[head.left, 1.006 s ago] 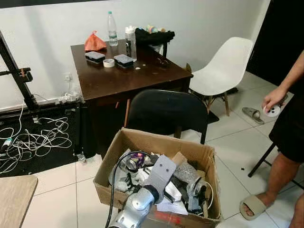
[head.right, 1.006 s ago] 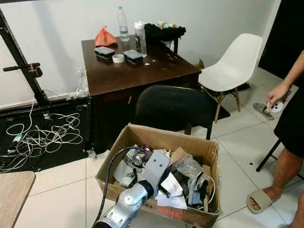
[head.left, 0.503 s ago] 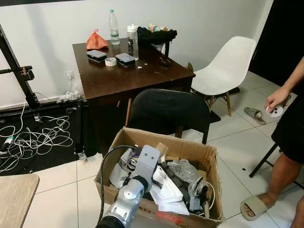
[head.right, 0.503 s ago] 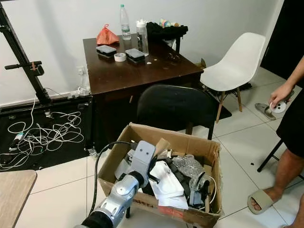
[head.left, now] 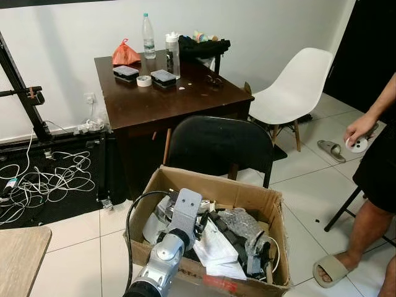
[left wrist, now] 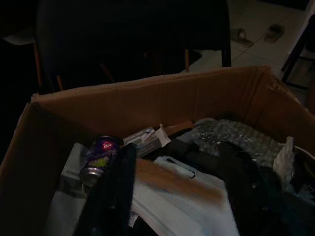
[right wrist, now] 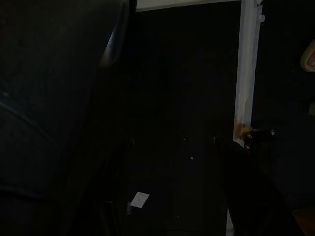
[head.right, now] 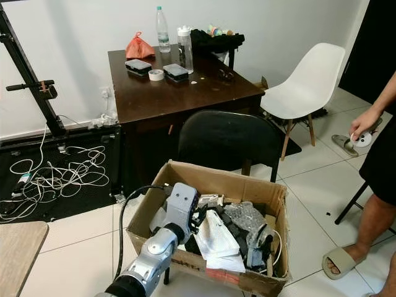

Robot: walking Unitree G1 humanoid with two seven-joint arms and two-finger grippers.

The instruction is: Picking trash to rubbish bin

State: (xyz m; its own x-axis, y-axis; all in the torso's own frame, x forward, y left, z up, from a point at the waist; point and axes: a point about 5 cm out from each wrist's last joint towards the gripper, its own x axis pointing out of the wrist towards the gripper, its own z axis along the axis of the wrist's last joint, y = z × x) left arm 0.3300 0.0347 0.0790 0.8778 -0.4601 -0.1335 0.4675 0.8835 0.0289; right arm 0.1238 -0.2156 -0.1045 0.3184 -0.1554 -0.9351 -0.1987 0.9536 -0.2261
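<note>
Two black fingers [left wrist: 110, 196] of the left claw [left wrist: 172, 196] reach down into the open cardboard box [head.left: 185, 180], set well apart over the trash with nothing held between them. Beneath them lie white paper sheets [left wrist: 177, 206], and just beside the nearer finger sits a crushed drink can [left wrist: 98, 155]. A small white carton [left wrist: 145, 140] and a wad of bubble wrap [left wrist: 236, 140] rest further in, with dark tangled items along the box's right side. The silver left arm [head.left: 167, 253] leans over the box's near wall, its cable [head.left: 133, 213] looping up beside it. The right claw [right wrist: 172, 191] hangs in deep shade, its fingers spread with nothing between them.

Behind the box stands a black chair [head.left: 216, 145], then a dark wooden table [head.left: 167, 93] carrying a water bottle [head.left: 148, 36], an orange bag [head.left: 124, 54] and a roll of tape [head.left: 143, 80]. A white chair [head.left: 291, 86] stands beside it. White cables [head.left: 43, 179] sprawl on the floor. A person's hand [head.left: 357, 128] holds a small white object.
</note>
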